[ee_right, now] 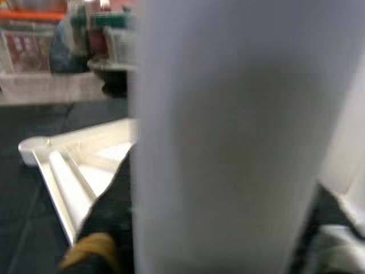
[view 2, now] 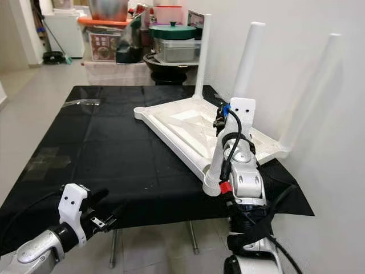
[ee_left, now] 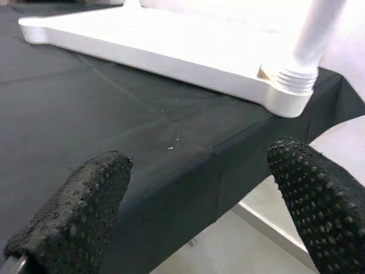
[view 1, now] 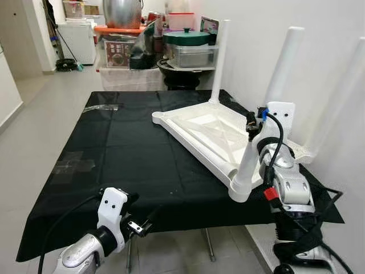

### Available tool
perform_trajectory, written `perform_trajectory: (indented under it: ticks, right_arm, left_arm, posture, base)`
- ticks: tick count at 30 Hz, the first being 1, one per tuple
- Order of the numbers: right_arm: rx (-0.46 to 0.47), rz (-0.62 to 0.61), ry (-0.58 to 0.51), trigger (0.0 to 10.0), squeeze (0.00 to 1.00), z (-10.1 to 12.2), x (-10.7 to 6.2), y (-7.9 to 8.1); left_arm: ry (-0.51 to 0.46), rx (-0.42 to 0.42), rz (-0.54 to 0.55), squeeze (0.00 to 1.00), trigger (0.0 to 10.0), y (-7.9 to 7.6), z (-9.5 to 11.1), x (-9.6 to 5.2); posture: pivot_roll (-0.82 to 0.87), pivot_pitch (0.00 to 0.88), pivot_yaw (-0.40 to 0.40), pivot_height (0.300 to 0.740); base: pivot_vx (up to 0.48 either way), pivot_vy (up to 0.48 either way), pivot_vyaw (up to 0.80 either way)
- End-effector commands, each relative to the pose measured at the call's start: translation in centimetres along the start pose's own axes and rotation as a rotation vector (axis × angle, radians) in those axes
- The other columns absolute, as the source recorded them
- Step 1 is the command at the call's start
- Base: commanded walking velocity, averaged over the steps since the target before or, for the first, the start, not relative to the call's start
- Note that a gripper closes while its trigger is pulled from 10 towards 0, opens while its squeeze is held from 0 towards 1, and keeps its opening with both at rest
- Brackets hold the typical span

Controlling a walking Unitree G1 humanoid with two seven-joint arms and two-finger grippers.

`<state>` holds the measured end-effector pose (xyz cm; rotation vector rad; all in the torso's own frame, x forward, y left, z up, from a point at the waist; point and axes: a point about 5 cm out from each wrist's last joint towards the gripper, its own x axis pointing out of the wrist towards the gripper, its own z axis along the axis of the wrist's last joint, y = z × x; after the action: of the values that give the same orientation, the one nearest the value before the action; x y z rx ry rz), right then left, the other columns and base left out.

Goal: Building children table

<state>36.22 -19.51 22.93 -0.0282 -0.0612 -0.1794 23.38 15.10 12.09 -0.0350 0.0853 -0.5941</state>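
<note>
Room: kitchen clutter is sitting beyond the black-clothed table [view 1: 114,148], white wall alongside.
Tabletop: white tabletop [view 1: 199,134] is lying upside down, three legs already standing up.
Right claw: right gripper [view 1: 251,127] is pinching the near leg [view 1: 246,171].
Left claw: left gripper [ee_left: 199,200] is hovering spread, just short of the cloth edge.
Handling: probably light, stiff, slick plastic; gripping the leg mid-shaft looks safest.

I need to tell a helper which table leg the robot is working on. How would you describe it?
On the black cloth lies an upturned white tabletop with legs standing up. Go to its corner nearest the robot, at the cloth's front edge. The leg there is the one the right gripper grips; the other legs stand free.
</note>
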Motion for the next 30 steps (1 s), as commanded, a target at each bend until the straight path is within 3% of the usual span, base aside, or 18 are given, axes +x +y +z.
perform_trajectory:
  ticks: [1, 3, 4, 5, 6, 8, 10, 14, 17, 18, 19, 23, 25, 27, 30]
  right_arm:
    - [-0.003, 0.042, -0.018, 10.0, 0.93, 0.2, 0.3, -0.9]
    - [-0.001, 0.082, -0.044, 10.0, 0.93, 0.7, 0.4, -1.0]
    - [0.002, 0.197, -0.084, 10.0, 0.00, 1.4, 0.5, -1.4]
    - [0.002, 0.197, -0.084, 10.0, 0.00, 1.4, 0.5, -1.4]
    - [0.001, 0.330, -0.118, 10.0, 0.00, 2.0, 0.5, -1.9]
    - [0.001, 0.330, -0.118, 10.0, 0.00, 2.0, 0.5, -1.9]
    - [-0.001, 0.525, -0.131, 10.0, 0.00, 2.3, 0.2, -3.2]
    - [0.002, 0.665, -0.110, 10.0, 0.00, 2.3, 0.1, -4.7]
    - [0.006, 0.680, -0.111, 10.0, 0.00, 2.4, 0.2, -4.7]
    - [0.009, 0.705, -0.111, 6.7, 0.00, 2.4, 0.2, -4.8]
    - [0.022, 0.710, -0.100, 0.0, 0.00, 2.2, 0.5, -4.8]
    - [-0.007, 0.679, -0.074, 0.0, 0.00, 1.6, 0.9, -4.9]
    - [-0.065, 0.499, 0.032, 0.0, 0.00, -0.1, 1.9, -5.1]
    - [-0.065, 0.499, 0.032, 0.0, 0.00, -0.1, 1.9, -5.1]
    - [-0.058, 0.395, 0.048, 0.0, 0.00, -0.3, 2.0, -5.1]
  left_arm:
    - [0.009, -0.004, 0.000, 0.00, 10.0, -0.2, -0.3, 0.0]
    - [0.008, -0.006, 0.000, 0.00, 10.0, -0.2, -0.3, 0.0]
    - [0.008, -0.006, 0.000, 0.00, 10.0, -0.2, -0.2, 0.0]
    - [0.008, -0.006, 0.000, 0.00, 10.0, -0.2, -0.2, 0.0]
    - [0.007, -0.006, 0.000, 0.00, 10.0, -0.1, -0.2, -0.1]
    - [0.007, -0.006, 0.000, 0.00, 10.0, -0.1, -0.2, -0.1]
    - [0.008, -0.004, 0.000, 0.00, 10.0, 0.0, -0.2, -0.2]
    - [0.011, -0.001, -0.005, 0.00, 10.0, 0.0, -0.1, -0.2]
    - [0.010, -0.001, -0.006, 0.00, 10.0, 0.1, -0.1, -0.2]
    - [0.010, 0.000, -0.008, 0.00, 10.0, 0.0, -0.1, -0.1]
    - [0.009, 0.001, -0.009, 0.00, 10.0, 0.1, 0.0, -0.1]
    - [0.008, 0.003, -0.009, 0.00, 10.0, 0.1, 0.0, -0.1]
    - [0.008, 0.007, -0.005, 0.00, 10.0, 0.1, 0.1, -0.1]
    - [0.008, 0.007, -0.005, 0.00, 10.0, 0.1, 0.1, -0.1]
    - [0.008, 0.007, -0.005, 0.00, 10.0, 0.2, 0.2, -0.2]
  posture:
    - [0.07, 0.000, -0.067, 0.740]
    - [0.07, 0.000, -0.067, 0.740]
    - [0.07, 0.000, -0.068, 0.740]
    - [0.07, 0.000, -0.068, 0.740]
    - [0.07, 0.000, -0.068, 0.740]
    - [0.07, 0.000, -0.068, 0.740]
    - [0.07, 0.000, -0.064, 0.740]
    - [0.07, 0.000, -0.060, 0.740]
    - [0.07, 0.000, -0.060, 0.740]
    - [0.07, 0.000, -0.059, 0.740]
    - [0.07, 0.000, -0.060, 0.740]
    - [0.08, 0.000, -0.060, 0.740]
    - [0.08, 0.000, -0.057, 0.740]
    - [0.08, 0.000, -0.057, 0.740]
    - [0.07, 0.000, -0.052, 0.740]
  base:
    - [0.000, 0.000, 0.00]
    - [0.000, 0.000, 0.00]
    - [0.000, 0.000, 0.00]
    - [0.000, 0.000, 0.00]
    - [0.000, 0.000, 0.00]
    - [0.000, 0.000, 0.00]
    - [0.000, 0.000, 0.00]
    - [0.000, 0.000, 0.00]
    - [0.000, 0.000, 0.00]
    - [0.000, 0.000, 0.00]
    - [0.000, 0.000, 0.00]
    - [0.000, 0.000, 0.00]
    - [0.000, 0.000, 0.00]
    - [0.000, 0.000, 0.00]
    - [0.000, 0.000, 0.00]
